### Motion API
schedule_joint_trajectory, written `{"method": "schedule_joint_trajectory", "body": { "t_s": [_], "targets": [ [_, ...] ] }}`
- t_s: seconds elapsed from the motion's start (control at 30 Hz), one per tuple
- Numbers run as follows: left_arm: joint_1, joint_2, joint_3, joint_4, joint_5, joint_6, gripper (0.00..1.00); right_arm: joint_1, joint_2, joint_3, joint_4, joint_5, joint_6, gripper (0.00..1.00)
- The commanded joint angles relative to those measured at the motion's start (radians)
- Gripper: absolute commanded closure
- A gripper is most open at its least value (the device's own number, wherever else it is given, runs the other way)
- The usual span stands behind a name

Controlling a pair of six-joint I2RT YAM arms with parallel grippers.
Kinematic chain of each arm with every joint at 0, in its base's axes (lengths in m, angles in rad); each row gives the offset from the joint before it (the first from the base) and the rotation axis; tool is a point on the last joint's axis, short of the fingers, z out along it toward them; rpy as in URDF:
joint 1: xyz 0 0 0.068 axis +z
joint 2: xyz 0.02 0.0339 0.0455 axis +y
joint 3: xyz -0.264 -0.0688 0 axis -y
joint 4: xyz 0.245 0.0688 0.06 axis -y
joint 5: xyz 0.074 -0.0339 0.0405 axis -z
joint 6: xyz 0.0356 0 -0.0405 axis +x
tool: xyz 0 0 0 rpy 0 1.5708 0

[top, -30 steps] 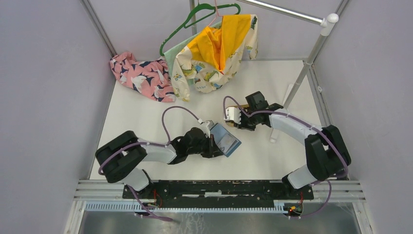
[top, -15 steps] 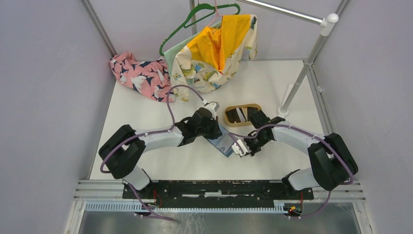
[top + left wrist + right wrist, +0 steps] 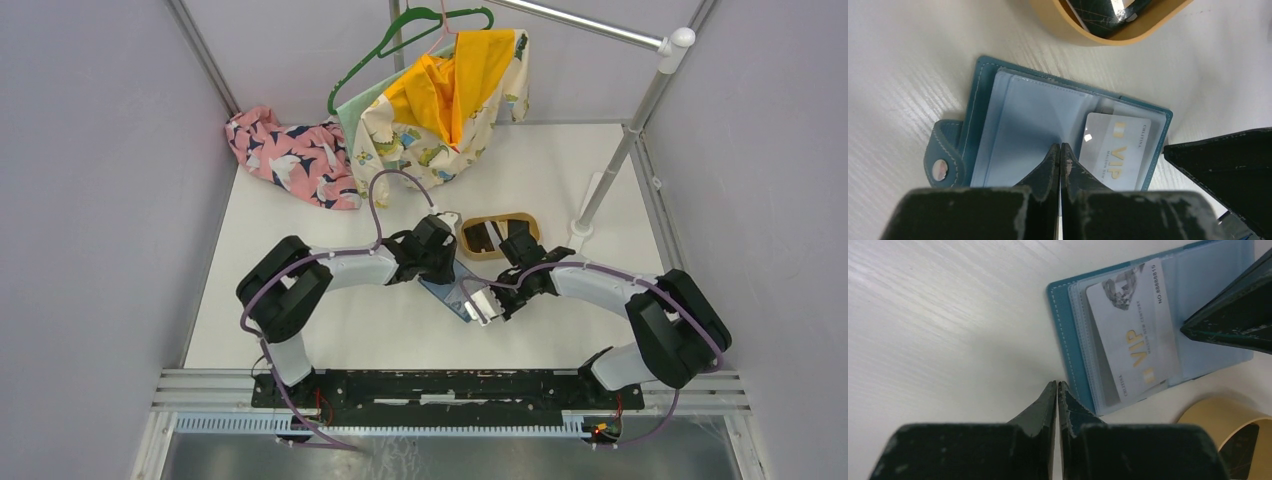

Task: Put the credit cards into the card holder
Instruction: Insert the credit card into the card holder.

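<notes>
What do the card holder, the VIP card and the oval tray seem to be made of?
Card holder: matte teal leather-like cover, stitched edge, clear plastic sleeves. VIP card: pale glossy plastic, it catches light. Oval tray: smooth tan, wood or plastic; cannot tell.

A robot lab cell: plain grey walls [image 3: 90, 200], aluminium rail [image 3: 200, 385], white table [image 3: 560, 170].

Table [image 3: 261, 229]: white top, grey walls on three sides.
- Pink bird-print cloth [image 3: 285, 155], crumpled, at the far left corner.
- Cream printed garment with a yellow lining [image 3: 440, 110] hangs over the middle of the far edge, its hem reaching the table; green hanger [image 3: 365, 65] above it.
- White rail upright [image 3: 620, 150], foot near the right edge.
- Oval tan tray [image 3: 1088, 38], mid-table, just left of that foot.
</notes>
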Motion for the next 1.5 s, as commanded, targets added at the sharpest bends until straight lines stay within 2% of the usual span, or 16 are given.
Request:
{"method": "schedule_joint_trajectory", "body": {
  "t_s": [0.0,0.4,0.83,0.97,1.17,1.47],
  "targets": [
    [0.001,0.041,0.023,-0.035,0.058,0.057,0.98,0.017,0.024,-0.005,0.078,0.080,0.058,0.91],
    [-0.007,0.062,-0.005,0.035,0.226,0.036,0.98,0.022,0.026,-0.022,0.216,0.191,0.172,0.90],
    [-0.006,0.075,-0.004,0.120,0.251,-0.038,0.98,-0.001,0.018,-0.010,0.260,0.220,0.255,0.88],
    [-0.006,0.033,-0.024,0.101,0.190,-0.049,0.96,-0.081,-0.040,0.009,0.182,0.134,0.229,0.87],
    [-0.006,-0.053,-0.052,0.081,0.155,-0.049,0.92,-0.148,-0.115,0.020,0.085,-0.023,0.162,0.81],
    [-0.005,-0.324,-0.172,0.122,0.094,-0.009,0.87,-0.221,-0.168,0.113,0.038,-0.176,0.295,0.76]
  ]
}}
